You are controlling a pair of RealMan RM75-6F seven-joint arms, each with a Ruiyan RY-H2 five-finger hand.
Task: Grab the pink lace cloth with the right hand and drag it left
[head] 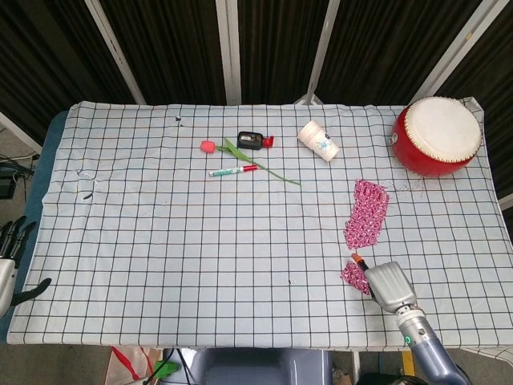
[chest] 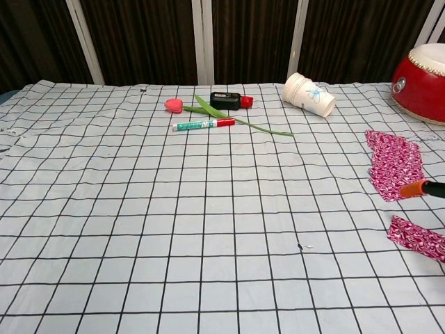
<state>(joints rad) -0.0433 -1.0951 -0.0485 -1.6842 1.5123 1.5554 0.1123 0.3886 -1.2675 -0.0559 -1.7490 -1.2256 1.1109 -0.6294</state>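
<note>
Tabletop [head: 160, 265] draped in one white cloth with a black grid, set before dark slatted panels with pale uprights; items counted as follows.

Two separate pieces of pink lace cloth [head: 366, 212], right of centre: the larger flat piece lies below the drum and cup, the smaller patch [head: 353, 274] sits nearer the front edge, with bare grid between them in both views.

One right hand [head: 386, 285] at the front right, grey-backed, its orange-tipped finger [head: 356, 257] pointing toward the far edge, just beside the small patch; from the chest view the orange tip [chest: 414, 188] shows over the near end of the larger piece; its grip is hidden, so whether it holds the cloth cannot be told.

One left hand [head: 11, 261] off the left edge of the tabletop, dark fingers apart, holding nothing.

One red drum [head: 437, 135] with pale skin, far right corner.

One paper cup [head: 318, 140], lying on its side.

One artificial tulip [head: 240, 156], red bud, green stem.

One marker pen [head: 233, 170], just beside the stem.

One small black device [head: 252, 140] with a red end, touching the tulip's leaf.
</note>
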